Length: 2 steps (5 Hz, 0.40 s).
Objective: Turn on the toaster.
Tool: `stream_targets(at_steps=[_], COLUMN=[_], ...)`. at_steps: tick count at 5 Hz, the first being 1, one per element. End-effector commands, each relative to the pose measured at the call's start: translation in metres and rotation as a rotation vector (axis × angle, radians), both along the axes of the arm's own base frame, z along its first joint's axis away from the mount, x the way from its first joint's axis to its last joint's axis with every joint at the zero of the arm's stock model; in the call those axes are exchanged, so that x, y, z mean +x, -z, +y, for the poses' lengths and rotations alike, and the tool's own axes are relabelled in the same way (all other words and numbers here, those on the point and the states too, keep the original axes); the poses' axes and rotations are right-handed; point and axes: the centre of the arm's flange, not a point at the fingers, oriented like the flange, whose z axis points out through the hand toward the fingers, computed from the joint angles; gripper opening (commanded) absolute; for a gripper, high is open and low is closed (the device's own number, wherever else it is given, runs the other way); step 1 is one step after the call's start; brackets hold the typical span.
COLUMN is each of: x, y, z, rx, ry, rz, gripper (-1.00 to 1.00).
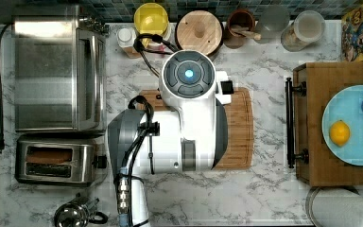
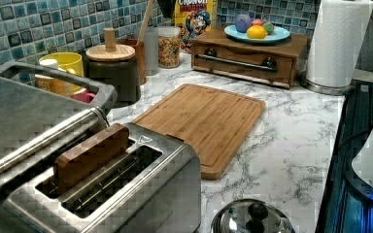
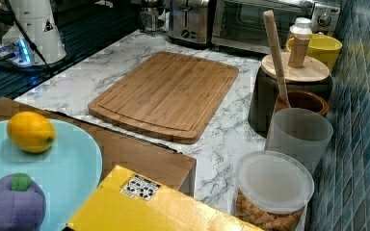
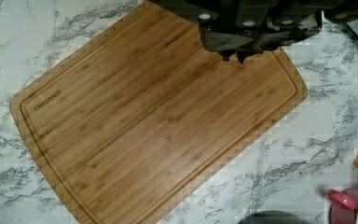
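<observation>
Arm: your Panda arm [image 1: 189,118] hangs over the cutting board [image 1: 238,127].
Toaster [image 1: 56,163]: at 9 o'clock in the top view.
Gripper [image 4: 242,44]: its jaws stand all but closed.

White grey-veined marble counter [image 1: 264,189] runs under all; blue-green mosaic tile wall [image 2: 24,29] along its far edge, left view.

One toaster [image 1: 56,162], one toaster oven [image 1: 56,73], one cutting board [image 3: 166,94]

Bright even light, blocky pixelation.
</observation>
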Motion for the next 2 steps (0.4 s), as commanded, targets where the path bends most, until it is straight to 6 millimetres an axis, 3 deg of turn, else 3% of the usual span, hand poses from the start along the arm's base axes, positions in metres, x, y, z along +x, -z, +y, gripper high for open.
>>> stream_targets(at_steps=[1, 2], x=[-0.006, -0.015], y=[0.011, 0.021], z=[0.010, 0.032], rx=[0.031, 0.023], ry=[-0.126, -0.221], rz=[-0.009, -0.033], gripper=[-1.00, -1.00])
